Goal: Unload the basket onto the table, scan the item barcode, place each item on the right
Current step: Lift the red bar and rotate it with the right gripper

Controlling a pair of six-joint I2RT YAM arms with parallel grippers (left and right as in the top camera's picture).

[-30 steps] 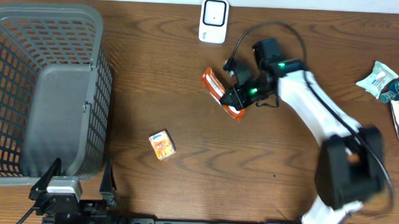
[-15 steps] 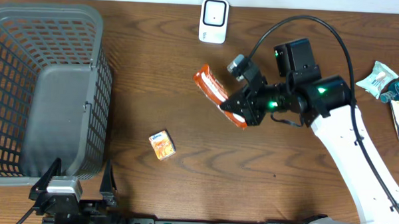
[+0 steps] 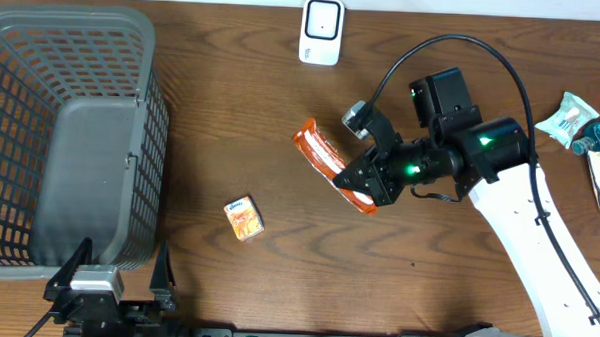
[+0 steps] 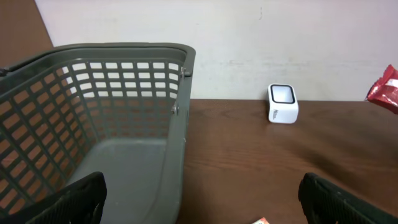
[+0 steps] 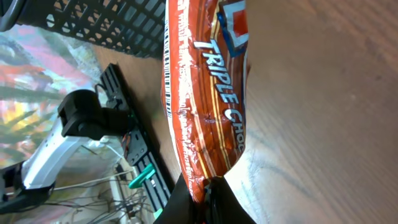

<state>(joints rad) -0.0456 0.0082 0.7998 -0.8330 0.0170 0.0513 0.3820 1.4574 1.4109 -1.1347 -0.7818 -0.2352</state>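
Note:
An orange-red snack packet (image 3: 325,157) hangs over the middle of the table, below and slightly right of the white scanner (image 3: 322,30) at the far edge. My right gripper (image 3: 367,189) is shut on the packet's lower end. In the right wrist view the packet (image 5: 208,93) rises from my right gripper (image 5: 210,194), with a barcode (image 5: 168,81) along its left edge. My left gripper (image 4: 202,208) is open and holds nothing, raised at the front left. It faces the scanner (image 4: 283,103), and the packet's tip (image 4: 385,92) shows at the right edge.
A grey basket (image 3: 44,40) fills the left side, close to the left gripper (image 3: 116,274). A small orange box (image 3: 244,218) lies on the wood to the front left of the packet. Several snack packs (image 3: 582,123) sit at the right edge.
The right arm has shifted, and the packet has moved slightly toward the table's front and away from the scanner, still in the shut gripper. The left arm has stayed still.

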